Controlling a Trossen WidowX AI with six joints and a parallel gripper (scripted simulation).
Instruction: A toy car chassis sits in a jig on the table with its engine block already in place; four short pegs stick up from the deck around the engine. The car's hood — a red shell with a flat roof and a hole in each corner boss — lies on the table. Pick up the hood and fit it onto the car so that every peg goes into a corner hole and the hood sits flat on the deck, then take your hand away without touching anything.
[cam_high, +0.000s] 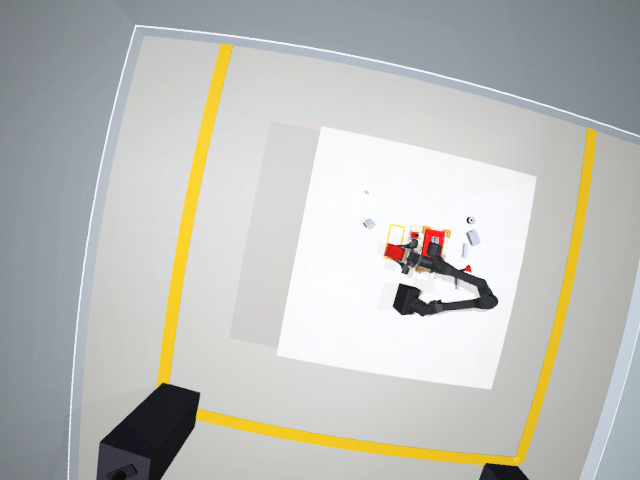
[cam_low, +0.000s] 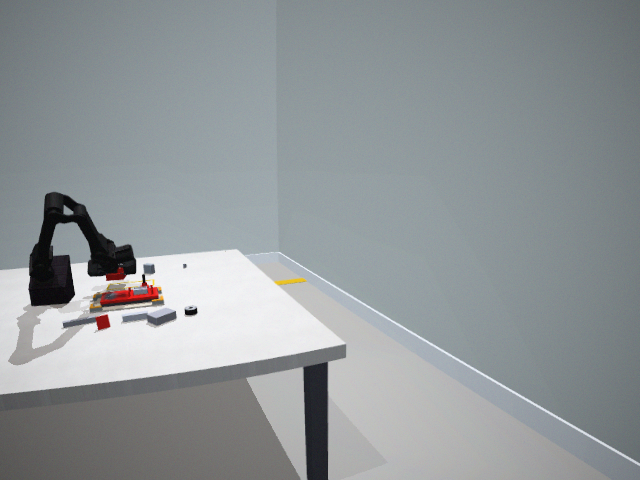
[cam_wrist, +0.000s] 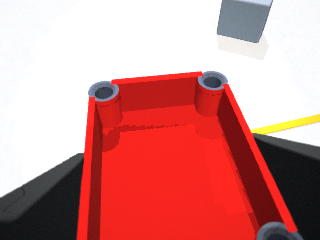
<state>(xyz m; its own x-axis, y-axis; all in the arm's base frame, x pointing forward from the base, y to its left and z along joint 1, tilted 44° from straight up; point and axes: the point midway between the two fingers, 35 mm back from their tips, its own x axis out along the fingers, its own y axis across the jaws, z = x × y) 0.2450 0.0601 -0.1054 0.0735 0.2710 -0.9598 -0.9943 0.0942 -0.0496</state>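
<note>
Wrist view: the claw (cam_wrist: 169, 152) pinches the red hood (cam_wrist: 155, 175) (cam_high: 394, 252) by its long sides, open underside facing the camera.

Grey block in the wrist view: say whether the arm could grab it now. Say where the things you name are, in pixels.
Probably not: the gripper (cam_high: 397, 253) (cam_low: 114, 274) (cam_wrist: 169, 152) is shut on the red hood (cam_high: 394, 251) (cam_low: 115, 276) (cam_wrist: 150, 185), though nothing visible blocks the way to the grey block (cam_high: 369, 223) (cam_low: 148, 268) (cam_wrist: 243, 20).

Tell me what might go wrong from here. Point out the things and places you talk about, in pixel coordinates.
The hood (cam_high: 394, 252) (cam_low: 115, 275) (cam_wrist: 155, 185), clamped in the end effector (cam_high: 398, 253) (cam_low: 115, 271) (cam_wrist: 169, 152), shows its open side and bosses upward; without turning over, it probably can't seat. The arm (cam_high: 457, 273) (cam_low: 85, 224) reaches over the chassis (cam_high: 425, 249) (cam_low: 124, 298), so lowering carelessly might bump it.
</note>
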